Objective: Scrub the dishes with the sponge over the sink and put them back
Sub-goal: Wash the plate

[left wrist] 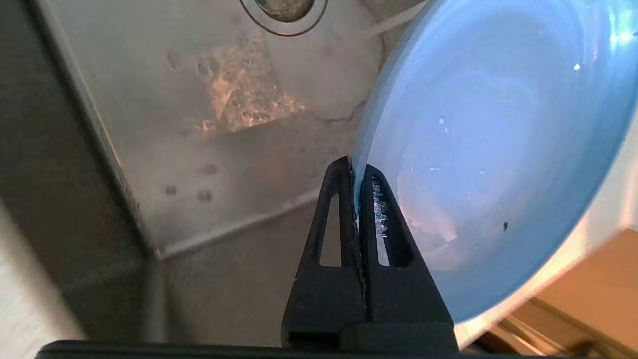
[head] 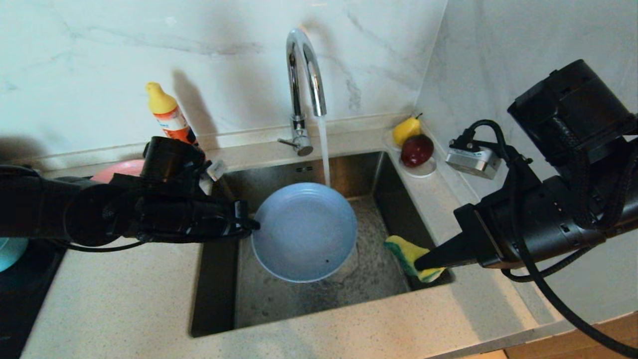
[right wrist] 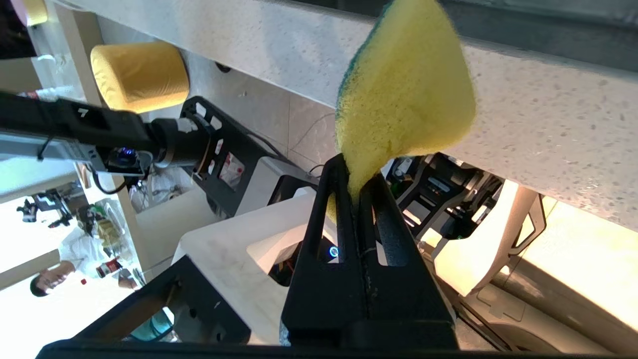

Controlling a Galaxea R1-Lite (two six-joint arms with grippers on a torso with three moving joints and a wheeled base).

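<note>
My left gripper (head: 251,224) (left wrist: 357,172) is shut on the rim of the pale-blue plate (head: 304,232) (left wrist: 498,149), holding it tilted above the steel sink (head: 279,304) (left wrist: 209,139). Water from the chrome tap (head: 305,70) runs down just past the plate's far edge. My right gripper (head: 422,263) (right wrist: 355,175) is shut on the yellow sponge (head: 409,255) (right wrist: 403,89) with a green face, at the sink's right rim, a short gap right of the plate. A pink plate (head: 119,169) shows behind the left arm. A teal piece (head: 11,252) peeks out at the far left.
An orange bottle with a yellow cap (head: 169,114) stands at the back wall. A yellow pear (head: 406,129) and a dark red fruit (head: 416,150) sit on a white saucer (head: 423,172) right of the sink. The speckled counter (head: 124,299) surrounds the basin.
</note>
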